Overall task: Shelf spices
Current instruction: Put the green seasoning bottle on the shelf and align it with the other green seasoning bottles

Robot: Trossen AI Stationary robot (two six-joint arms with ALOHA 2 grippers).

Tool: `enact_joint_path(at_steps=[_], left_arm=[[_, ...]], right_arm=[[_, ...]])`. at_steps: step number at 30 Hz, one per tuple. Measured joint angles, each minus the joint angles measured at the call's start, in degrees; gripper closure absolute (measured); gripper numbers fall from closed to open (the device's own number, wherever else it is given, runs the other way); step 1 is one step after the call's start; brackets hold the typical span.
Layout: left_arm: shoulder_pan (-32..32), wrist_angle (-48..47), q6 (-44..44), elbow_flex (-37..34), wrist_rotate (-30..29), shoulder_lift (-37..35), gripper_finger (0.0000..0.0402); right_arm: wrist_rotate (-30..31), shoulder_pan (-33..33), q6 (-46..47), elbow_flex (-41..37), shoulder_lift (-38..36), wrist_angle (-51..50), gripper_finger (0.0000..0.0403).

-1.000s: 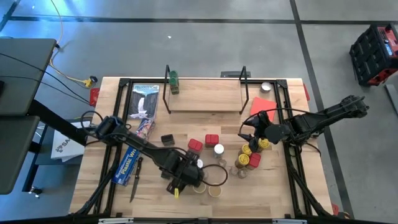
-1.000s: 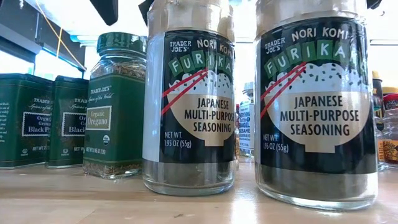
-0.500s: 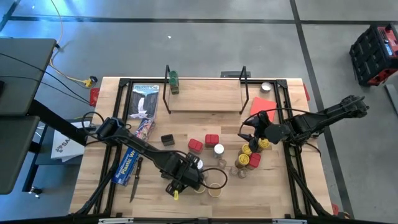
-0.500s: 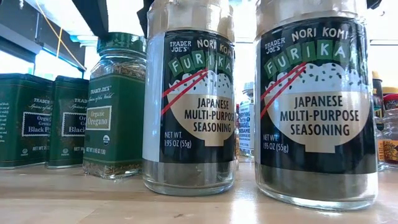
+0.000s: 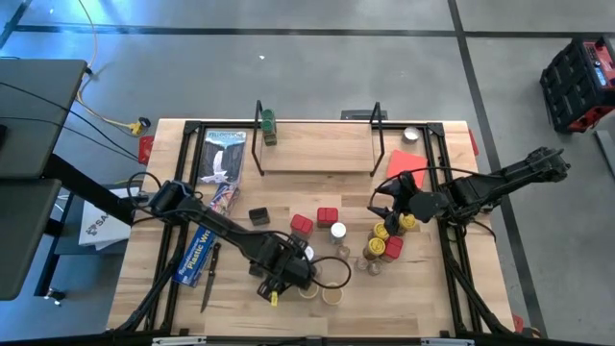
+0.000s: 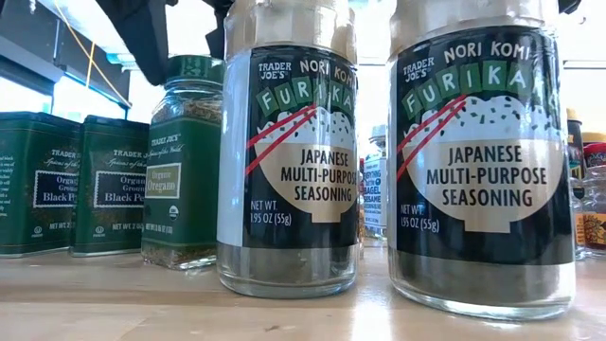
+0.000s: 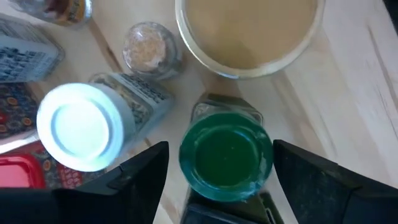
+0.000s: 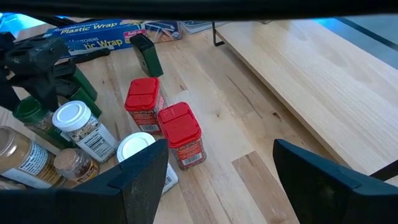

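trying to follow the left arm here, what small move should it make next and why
Probably close the left gripper on the green-lidded oregano jar. The wrist view shows the lid sitting between the two open fingers, and in the low view the jar stands upright with the arm above it. The white-lidded jar stands close by, so closing straight in seems safest. The right gripper waits, open, over the yellow-lidded jars.

Between the fingers of the left end effector point(image 7: 221, 186) stands a clear glass jar point(image 7: 225, 149) with a smooth, glossy green plastic lid, and just beside it a jar with a glossy white lid point(image 7: 79, 126). The tabletop point(image 7: 354, 87) is pale, matt, grained wood. Ahead of the right end effector point(image 8: 214, 180), two red tins point(image 8: 163, 121) look like smooth plastic-lidded metal, the shelf point(image 8: 317, 87) bare light wood.
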Motion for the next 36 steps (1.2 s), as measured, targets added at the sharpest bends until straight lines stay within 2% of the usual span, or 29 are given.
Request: enact_joint_path(at_steps=[11, 18, 25, 30, 32, 34, 36], left_arm=[[0.2, 1.1, -1.5, 0.0, -1.8, 0.0, 0.0203], [1.0, -0.3, -5.1, 1.1, 1.2, 0.0, 0.0206], [2.7, -12.0, -8.9, 10.0, 0.7, -0.3, 0.0207], [5.5, -22.2, -9.0, 18.1, -3.3, -0.4, 0.0207], [7.4, -26.7, -8.9, 21.0, -8.2, -0.4, 0.0207], [10.2, -29.1, -7.8, 23.0, -11.8, -0.4, 0.0207], [13.2, -28.9, -6.0, 24.3, -12.8, -0.7, 0.0207]], right_arm=[[0.0, 0.0, 0.0, 0.0, 0.0, -0.1, 0.0119], [0.0, 0.0, -0.3, 0.0, 0.0, -0.1, 0.0119], [0.0, 0.0, -0.5, 0.0, 0.0, -0.1, 0.0119], [0.0, 0.0, -0.5, 0.0, 0.0, -0.1, 0.0119], [0.0, 0.0, -0.5, 0.0, 0.0, -0.1, 0.0119], [0.0, 0.0, -0.5, 0.0, 0.0, -0.1, 0.0119], [0.0, 0.0, -0.7, 0.0, 0.0, -0.1, 0.0119]])
